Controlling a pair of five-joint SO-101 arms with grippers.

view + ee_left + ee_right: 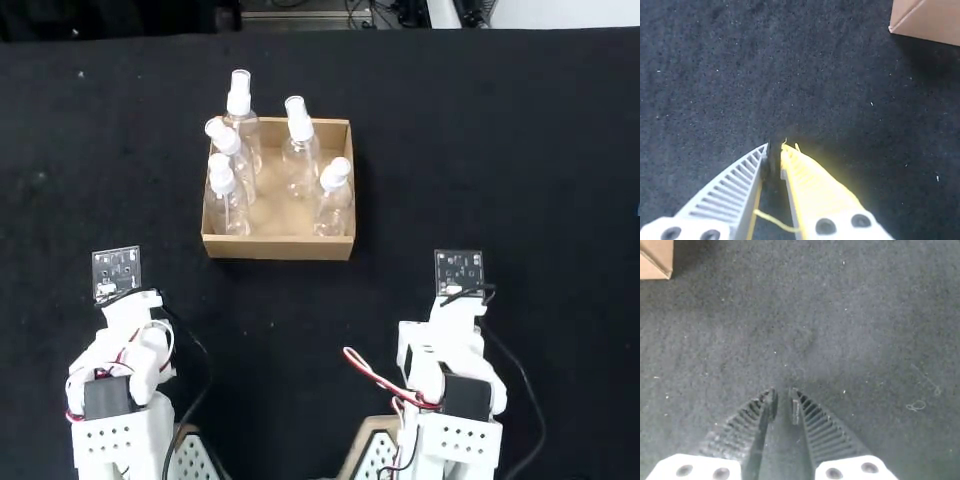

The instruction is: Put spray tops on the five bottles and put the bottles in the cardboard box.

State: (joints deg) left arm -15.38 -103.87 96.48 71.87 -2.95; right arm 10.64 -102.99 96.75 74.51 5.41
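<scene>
The cardboard box [278, 247] sits at the middle of the black table, and several clear bottles stand upright inside it. Each wears a white spray top, such as the back one [240, 108] and the front right one [333, 195]. Both arms are drawn back near the front edge, well short of the box. My left gripper [774, 152] is shut on nothing, hanging over bare black cloth. My right gripper [782, 401] is also shut and holds nothing. A corner of the box [930, 20] appears in the left wrist view, and another corner [655, 257] in the right wrist view.
The left arm [120, 350] and the right arm [450, 350] stand folded on their white bases at the table's front. Black cloth [500, 150] covers the table around the box.
</scene>
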